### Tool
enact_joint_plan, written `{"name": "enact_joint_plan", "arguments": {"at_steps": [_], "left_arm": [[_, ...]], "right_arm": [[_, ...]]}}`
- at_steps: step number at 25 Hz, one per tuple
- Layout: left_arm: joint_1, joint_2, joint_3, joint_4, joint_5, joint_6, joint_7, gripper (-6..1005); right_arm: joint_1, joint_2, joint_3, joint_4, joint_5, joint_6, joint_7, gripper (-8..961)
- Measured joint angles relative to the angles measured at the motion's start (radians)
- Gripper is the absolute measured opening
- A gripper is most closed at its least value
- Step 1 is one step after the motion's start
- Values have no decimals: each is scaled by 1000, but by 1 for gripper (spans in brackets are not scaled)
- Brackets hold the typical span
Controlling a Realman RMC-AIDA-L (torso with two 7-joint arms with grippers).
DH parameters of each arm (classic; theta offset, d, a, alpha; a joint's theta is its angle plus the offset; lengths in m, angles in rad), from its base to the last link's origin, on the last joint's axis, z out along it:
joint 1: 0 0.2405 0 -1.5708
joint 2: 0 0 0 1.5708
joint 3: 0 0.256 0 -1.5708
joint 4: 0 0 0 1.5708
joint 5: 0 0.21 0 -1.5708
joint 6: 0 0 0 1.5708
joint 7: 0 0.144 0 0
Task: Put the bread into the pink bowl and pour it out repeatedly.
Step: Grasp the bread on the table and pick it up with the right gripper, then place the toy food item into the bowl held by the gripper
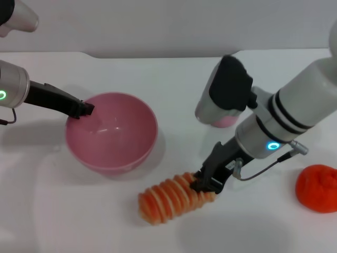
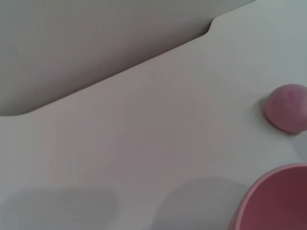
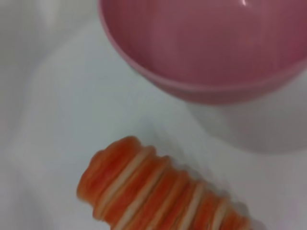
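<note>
- Bread (image 1: 171,199): ridged orange-and-cream loaf lying on the white table (image 1: 63,211), at 5 o'clock from the bowl (image 1: 111,132).
- Right gripper (image 1: 206,182) clenched on the bread's right end.
- Bowl: glossy, round, pink; left gripper (image 1: 84,109) clamped on its 10 o'clock rim.
- Red-orange lump (image 1: 317,188) far right.

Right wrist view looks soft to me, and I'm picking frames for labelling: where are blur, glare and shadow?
Right wrist view: bread blurred, glint on bowl interior. Head view: bowl shows soft highlights, arm shadows on table. Left wrist view: faint shadows only.
</note>
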Motion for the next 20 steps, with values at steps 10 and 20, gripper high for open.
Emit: {"name": "enact_joint_plan", "arguments": {"at_steps": [10, 20], "left_arm": [[-3, 2, 0, -2, 2, -1, 0, 49], [-15, -14, 0, 1, 40, 5, -14, 49]], "right_arm": [[-48, -3, 73, -255, -30, -149, 28, 137], [-36, -2, 206, -598, -31, -359, 78, 128]]}}
